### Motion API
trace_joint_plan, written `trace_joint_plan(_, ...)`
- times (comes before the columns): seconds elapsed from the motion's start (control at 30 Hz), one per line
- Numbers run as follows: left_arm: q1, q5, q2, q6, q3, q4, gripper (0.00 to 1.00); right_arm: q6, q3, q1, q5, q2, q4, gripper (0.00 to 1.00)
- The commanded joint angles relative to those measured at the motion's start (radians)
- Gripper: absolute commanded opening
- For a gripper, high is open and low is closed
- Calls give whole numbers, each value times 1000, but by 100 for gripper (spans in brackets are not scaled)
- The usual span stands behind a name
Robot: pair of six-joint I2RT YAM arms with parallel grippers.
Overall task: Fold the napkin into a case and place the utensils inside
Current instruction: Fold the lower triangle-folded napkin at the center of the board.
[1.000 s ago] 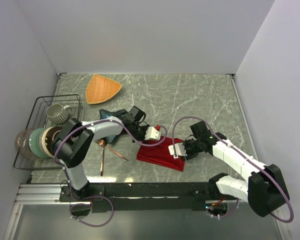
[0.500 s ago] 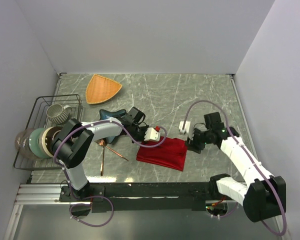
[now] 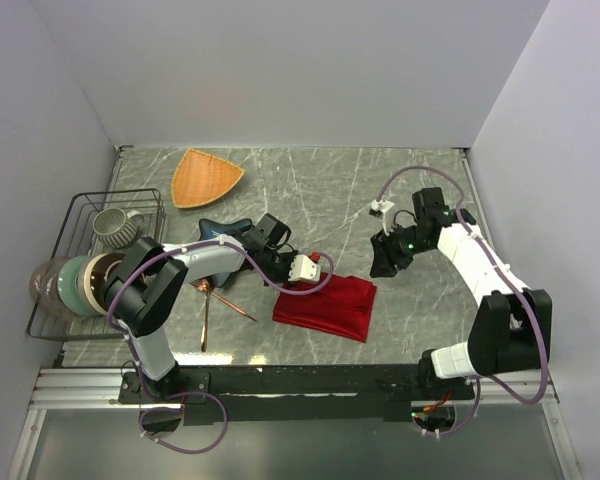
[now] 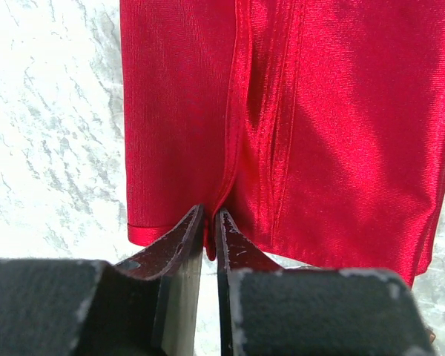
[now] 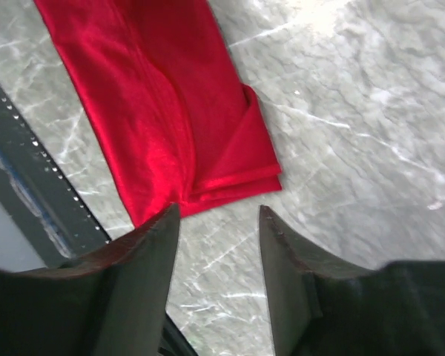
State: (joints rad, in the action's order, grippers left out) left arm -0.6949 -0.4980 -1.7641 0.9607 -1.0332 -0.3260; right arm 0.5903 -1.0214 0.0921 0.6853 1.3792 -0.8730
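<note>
Your napkin (image 3: 325, 307) (image 4: 304, 126) (image 5: 156, 111) is a glossy, satin-like red cloth. It lies folded into a rough rectangle on the grey marble-patterned surface (image 3: 310, 190), near the front edge and between the two arms. Stitched hems run along its length, and stacked layers show at one corner in the right wrist view.

Your left gripper (image 3: 303, 268) (image 4: 210, 222) sits at the napkin's left edge. Its dark fingers are almost together, with a ridge of red cloth pinched between the tips. Your right gripper (image 3: 388, 260) (image 5: 217, 215) hangs above the bare surface to the right of the napkin, apart from it, with its jaws spread and nothing between them.

The utensils (image 3: 205, 318) are thin, shiny copper pieces with slender handles. They lie crossed on the surface, left of the napkin and apart from it.

At the far left, a dark wire rack (image 3: 80, 205) holds a ribbed grey mug (image 3: 113, 226) and several round dishes (image 3: 75, 285) standing on edge. An orange woven triangular plate (image 3: 206, 177) and a blue star-shaped dish (image 3: 225, 232) sit behind the left arm.
</note>
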Motion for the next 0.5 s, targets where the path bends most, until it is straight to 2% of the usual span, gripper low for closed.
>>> trace_joint_plan(0.0, -6, -27, 40, -2, 5, 19, 19, 28, 7, 61, -8, 3, -57, 59)
trace_joint_plan(0.13, -5, -22, 45, -8, 10, 22, 23, -62, -8, 124, -46, 96, -34, 58)
trace_joint_plan(0.47, -6, -22, 51, -4, 5, 19, 27, -185, -77, 126, -73, 274, -40, 51)
